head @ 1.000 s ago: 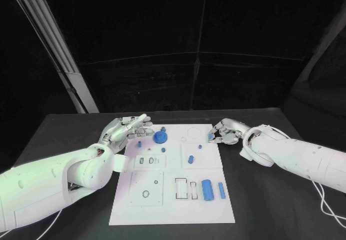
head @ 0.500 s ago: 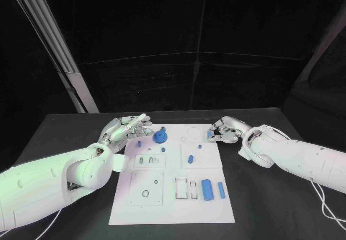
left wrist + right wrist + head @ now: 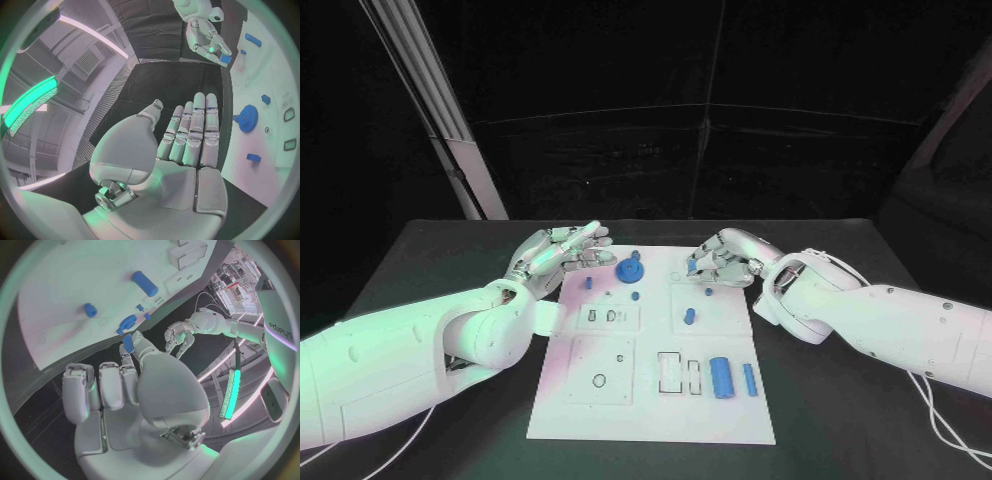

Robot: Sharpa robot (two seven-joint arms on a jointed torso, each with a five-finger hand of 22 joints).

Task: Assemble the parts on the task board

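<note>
The white task board (image 3: 653, 400) lies mid-table with several blue parts on it. A blue gear (image 3: 632, 270) (image 3: 247, 118) (image 3: 128, 321) stands near its far left. My left hand (image 3: 560, 250) (image 3: 187, 145) hovers at the board's far left edge beside the gear, fingers straight and apart, holding nothing. My right hand (image 3: 718, 262) (image 3: 125, 390) (image 3: 209, 40) is over the board's far right part. It pinches a small blue part (image 3: 127, 343) (image 3: 225, 59) between thumb and fingertip. A large blue cylinder (image 3: 721, 377) (image 3: 145, 283) and a slim blue pin (image 3: 749, 378) lie near the board's right front.
More small blue parts sit on the board: a peg (image 3: 587, 283), a stud (image 3: 635, 295), another (image 3: 708, 291) just below the right hand, and an oblong one (image 3: 687, 317). Rectangular slots (image 3: 678, 373) and a round hole (image 3: 599, 380) are in the near half. The black table (image 3: 430, 270) surrounds the board.
The whole view has shifted slightly. My right hand has moved left from the board's right edge to over its far right part, still pinching the small blue part. The left hand stays put.
</note>
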